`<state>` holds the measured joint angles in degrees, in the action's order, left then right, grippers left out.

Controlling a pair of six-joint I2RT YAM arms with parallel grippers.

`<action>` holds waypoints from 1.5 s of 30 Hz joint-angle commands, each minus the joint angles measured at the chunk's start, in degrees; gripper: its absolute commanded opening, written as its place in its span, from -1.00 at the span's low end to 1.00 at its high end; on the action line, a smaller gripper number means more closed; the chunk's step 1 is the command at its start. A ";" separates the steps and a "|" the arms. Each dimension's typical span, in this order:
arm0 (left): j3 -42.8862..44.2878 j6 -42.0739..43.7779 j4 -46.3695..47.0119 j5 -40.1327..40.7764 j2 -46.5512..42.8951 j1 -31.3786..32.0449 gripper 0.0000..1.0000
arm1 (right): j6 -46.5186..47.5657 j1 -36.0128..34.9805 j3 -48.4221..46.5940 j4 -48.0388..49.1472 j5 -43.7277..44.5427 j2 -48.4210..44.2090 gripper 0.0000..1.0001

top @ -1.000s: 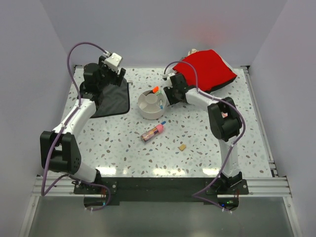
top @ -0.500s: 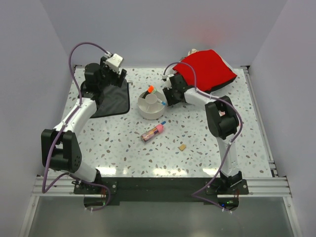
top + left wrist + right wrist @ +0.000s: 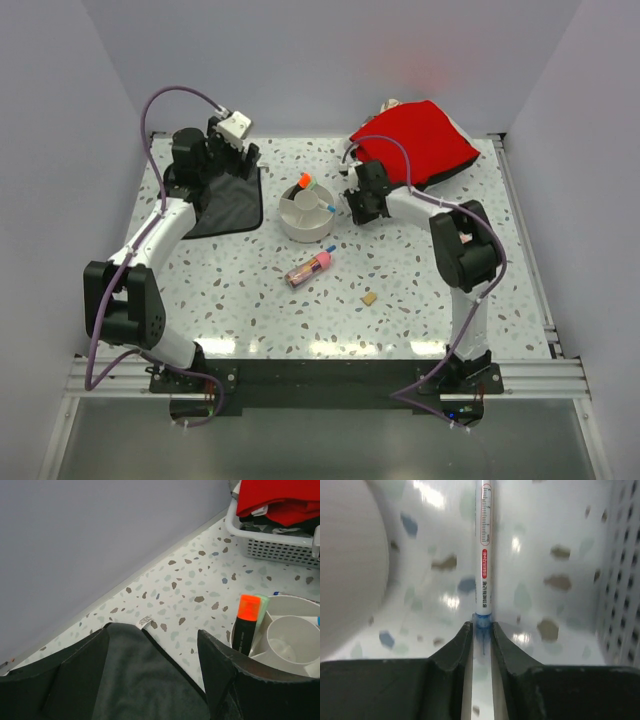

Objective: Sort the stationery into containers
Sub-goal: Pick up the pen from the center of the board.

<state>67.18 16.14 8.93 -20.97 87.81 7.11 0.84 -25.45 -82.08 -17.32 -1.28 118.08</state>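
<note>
Though the pen's (image 3: 484,555) red label is too small to read, its printed scale carries tiny numerals. The right gripper (image 3: 481,630) pinches the pen's blue end between the divided bowl (image 3: 300,233) and the white tray (image 3: 280,550) of red cloth (image 3: 280,500). Two highlighters, orange-and-black (image 3: 244,625) and pale green (image 3: 260,611), stand side by side in the bowl. One pink-capped clear bottle of coloured sticks and one eraser (image 3: 369,298) lie on the table (image 3: 250,300). The left gripper (image 3: 152,640) hangs spread wide, holding nothing, over the black cloth (image 3: 130,680), whose white tag is unreadable.

Bright overhead light puts white glare patches on the glossy counter (image 3: 400,330), shadows are soft, and the right wrist view blurs around the thin blue-tipped pen (image 3: 483,555).
</note>
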 commanded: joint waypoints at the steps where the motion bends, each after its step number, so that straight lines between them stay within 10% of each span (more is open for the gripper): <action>1: 1.64 2.92 -1.45 -9.41 -1.59 -0.52 0.52 | 4.15 -0.04 7.45 -5.44 -1.01 -9.52 -1.00; 9: 1.29 5.57 -2.51 -15.93 -3.69 -0.52 0.51 | 16.54 -0.12 10.90 -17.82 -1.53 -26.30 -1.00; 18: 9.17 5.31 -13.48 -43.52 -1.78 0.26 0.52 | 44.54 -3.02 11.59 -27.94 -1.26 -41.24 -1.00; 28: 58.99 28.37 -82.91 -58.04 29.23 6.06 0.37 | 91.33 -6.36 20.56 -26.81 -9.35 -56.55 -1.00; 45: 41.71 1.35 -60.17 -70.87 27.15 13.89 0.38 | 114.82 -6.63 26.01 -12.13 -24.56 -56.39 -1.00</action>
<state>108.07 25.19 -58.41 -82.24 117.84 21.08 110.50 -31.77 -57.01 -37.45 -22.37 61.21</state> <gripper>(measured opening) 0.694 0.172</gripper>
